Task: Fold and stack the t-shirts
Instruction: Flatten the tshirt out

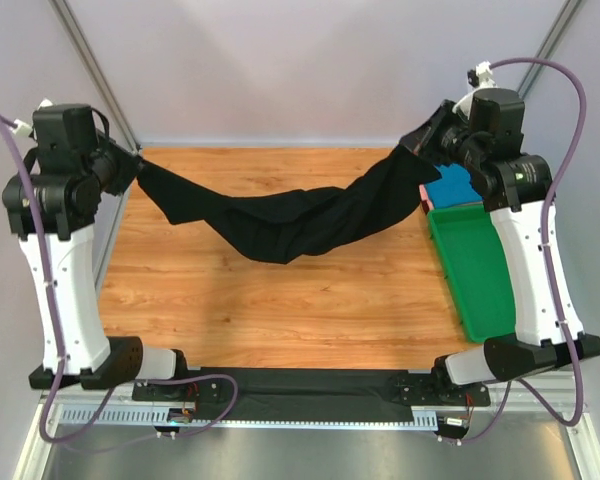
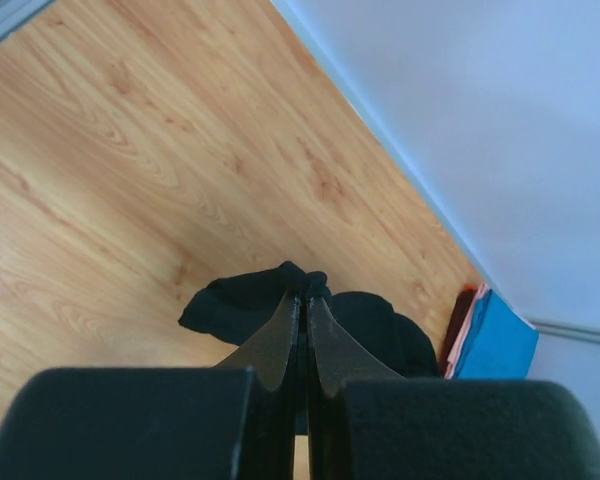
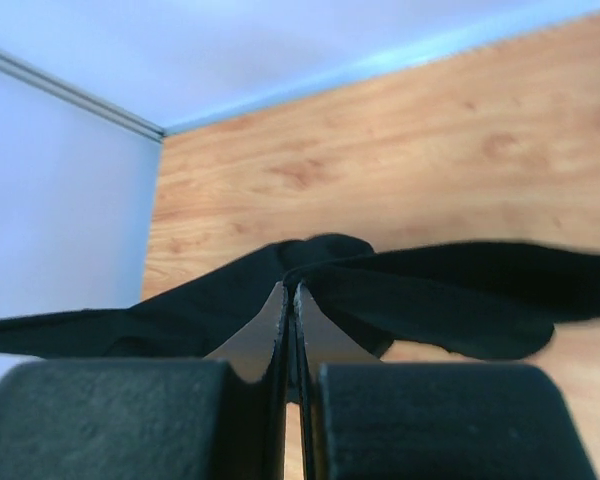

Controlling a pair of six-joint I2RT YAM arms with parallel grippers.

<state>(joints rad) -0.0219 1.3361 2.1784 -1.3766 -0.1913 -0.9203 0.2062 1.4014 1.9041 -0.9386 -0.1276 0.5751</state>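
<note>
A large black t-shirt hangs stretched between both arms and sags over the middle of the wooden table. My left gripper is shut on its left end at the table's far left; in the left wrist view the jaws pinch black cloth. My right gripper is shut on the other end at the far right, and its jaws clamp the cloth. A teal-blue t-shirt lies folded at the far right over a reddish one, beside the right arm.
A green plastic tray stands along the table's right edge, just in front of the folded shirts. Light walls close the table on the far side and both ends. A black bar runs between the arm bases at the near edge.
</note>
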